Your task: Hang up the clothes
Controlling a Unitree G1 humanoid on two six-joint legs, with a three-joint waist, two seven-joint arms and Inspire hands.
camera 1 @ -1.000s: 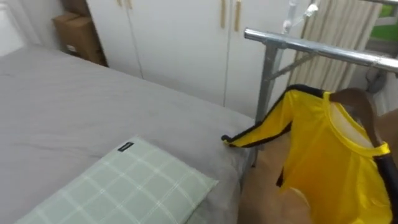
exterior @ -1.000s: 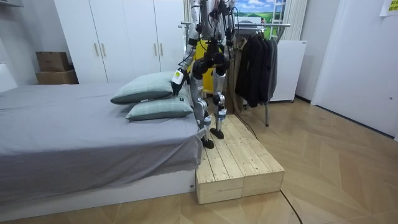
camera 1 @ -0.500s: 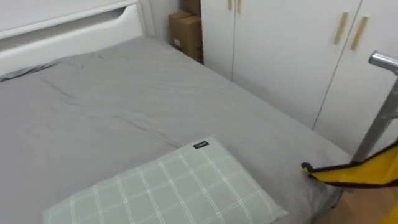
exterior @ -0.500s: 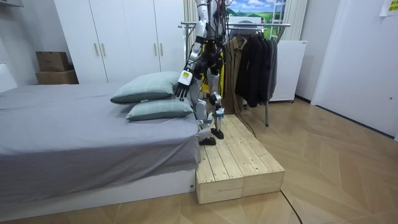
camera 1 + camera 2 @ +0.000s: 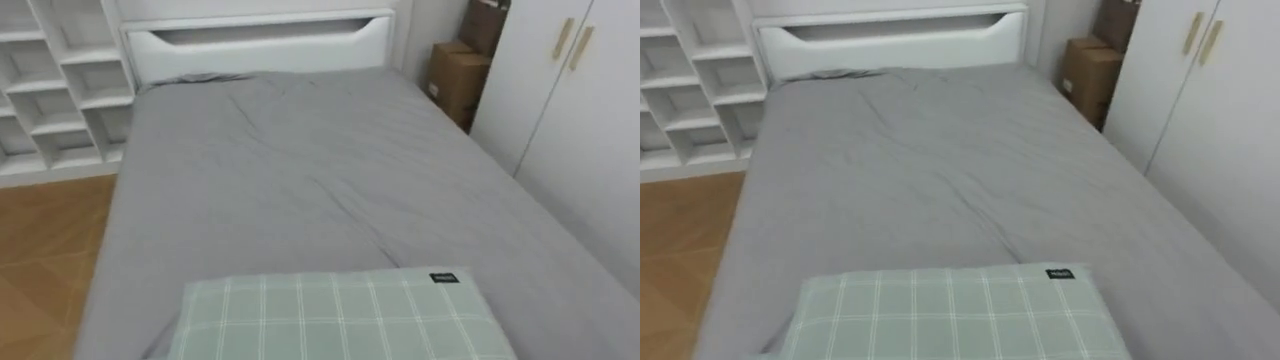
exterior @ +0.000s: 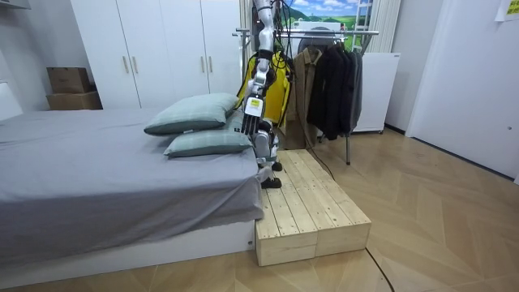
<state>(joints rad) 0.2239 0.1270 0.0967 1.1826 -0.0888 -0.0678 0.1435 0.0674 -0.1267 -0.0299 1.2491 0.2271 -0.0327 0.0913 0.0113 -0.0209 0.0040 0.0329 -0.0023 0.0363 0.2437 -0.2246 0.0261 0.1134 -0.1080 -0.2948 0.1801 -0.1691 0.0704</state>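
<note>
Robot is standing on a wooden platform against the bed at its pillow end. Its left hand is hanging empty, fingers loosely straight. The yellow shirt is hanging on a rack beyond that end. Advisable: scanning the bed for clothes before stepping off.

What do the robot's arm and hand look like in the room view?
The left arm is slim, silver-grey metal with darker sections. The left hand is dark and carries a small white tag at its back.
</note>
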